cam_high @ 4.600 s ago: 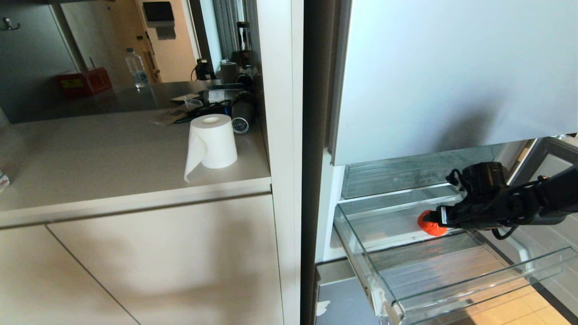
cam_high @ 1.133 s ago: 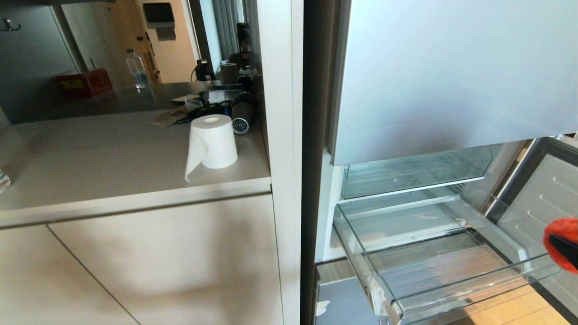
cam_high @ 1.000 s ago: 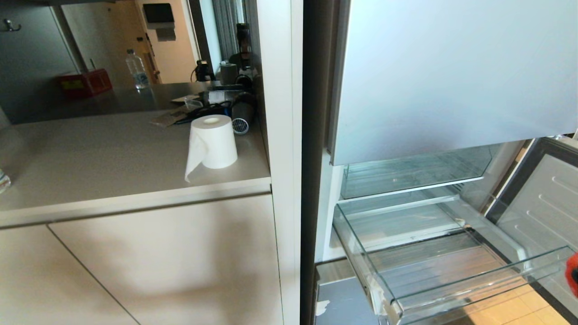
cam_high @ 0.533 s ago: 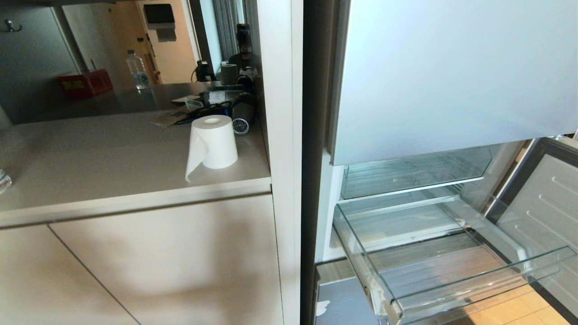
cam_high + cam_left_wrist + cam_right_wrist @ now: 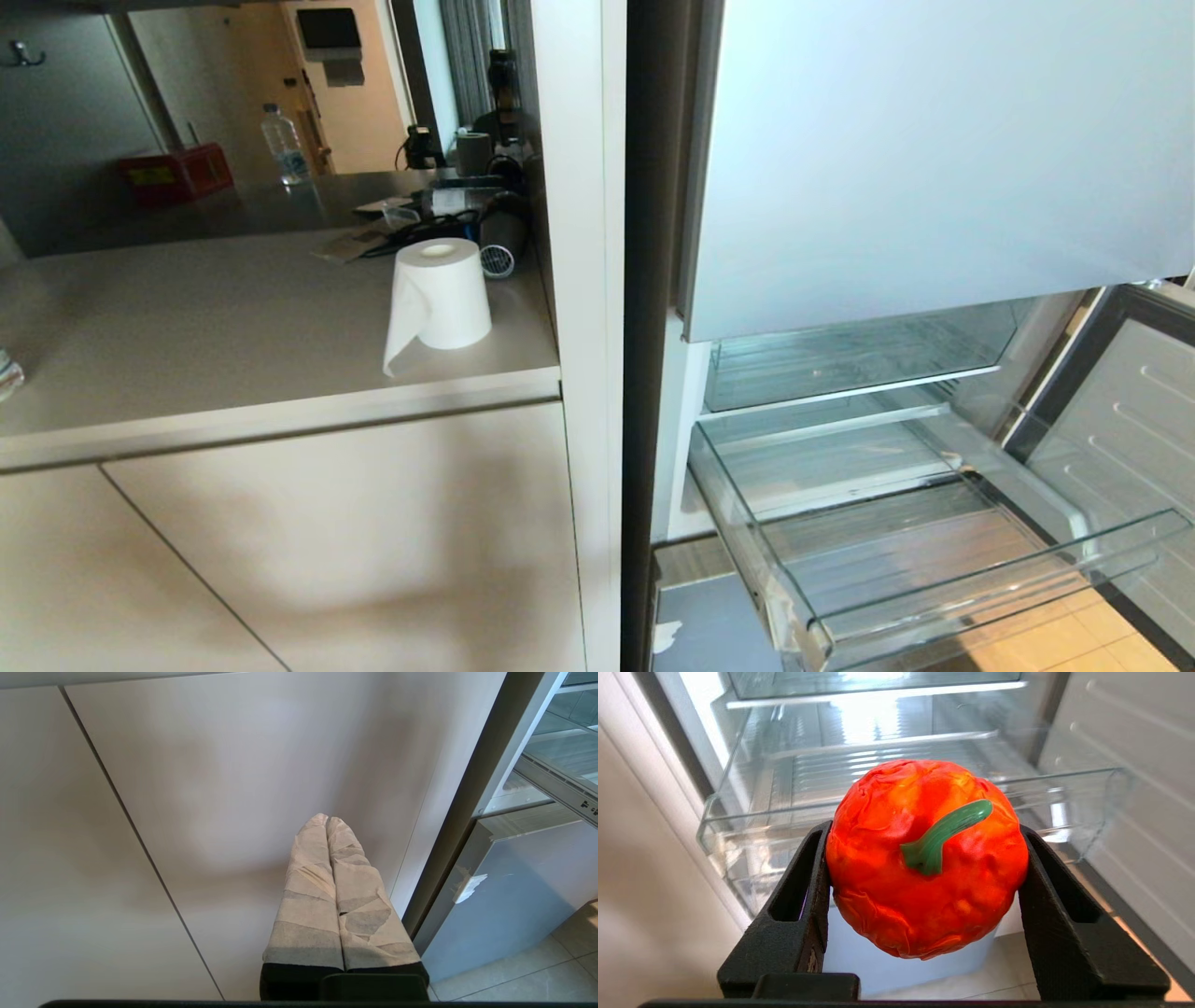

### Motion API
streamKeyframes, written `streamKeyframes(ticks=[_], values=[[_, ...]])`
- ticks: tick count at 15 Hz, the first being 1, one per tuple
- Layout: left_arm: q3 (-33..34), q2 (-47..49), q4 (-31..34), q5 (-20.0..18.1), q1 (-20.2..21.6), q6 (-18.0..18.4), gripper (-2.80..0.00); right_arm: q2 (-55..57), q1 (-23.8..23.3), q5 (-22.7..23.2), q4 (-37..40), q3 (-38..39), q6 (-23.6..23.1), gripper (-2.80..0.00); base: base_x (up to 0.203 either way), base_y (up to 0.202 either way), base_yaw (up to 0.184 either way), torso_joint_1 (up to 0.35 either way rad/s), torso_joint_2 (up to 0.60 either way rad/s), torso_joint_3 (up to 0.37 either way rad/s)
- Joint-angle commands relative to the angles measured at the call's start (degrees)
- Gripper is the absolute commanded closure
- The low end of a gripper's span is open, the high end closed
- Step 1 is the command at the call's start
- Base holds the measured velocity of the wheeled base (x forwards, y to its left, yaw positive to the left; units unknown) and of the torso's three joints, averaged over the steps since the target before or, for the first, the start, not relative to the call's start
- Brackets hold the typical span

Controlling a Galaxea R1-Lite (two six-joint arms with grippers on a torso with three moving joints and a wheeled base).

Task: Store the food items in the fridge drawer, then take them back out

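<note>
Tomato (image 5: 927, 858) between right claw (image 5: 924, 891) fingers

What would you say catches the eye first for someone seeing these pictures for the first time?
The bright red tomato with its green stem, clamped between the black jaws of the right gripper, fills the right wrist view, held in front of the fridge. Behind it the clear fridge drawer stands pulled out and empty. On the counter to the left stands a white paper roll; the left gripper hangs shut by the cabinet front.
</note>
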Motion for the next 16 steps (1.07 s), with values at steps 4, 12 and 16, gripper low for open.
streamKeyframes(ticks=[4,12,16], values=[[0.0,0.0,-0.01,0.01,-0.02,-0.01,0.0,-0.99,-0.03,0.25,1.83,0.07,-4.38,0.0,0.0,0.0,0.0,0.0,0.0,0.0],[0.0,0.04,-0.01,0.01,0.0,-0.01,0.0,-0.96,-0.03,2.26,2.66,0.0,-8.47,0.0,0.0,0.0,0.0,0.0,0.0,0.0],[0.0,-0.02,-0.01,0.01,-0.05,-0.01,0.0,-1.02,-0.06,2.0,2.58,0.09,-7.5,0.0,0.0,0.0,0.0,0.0,0.0,0.0]])
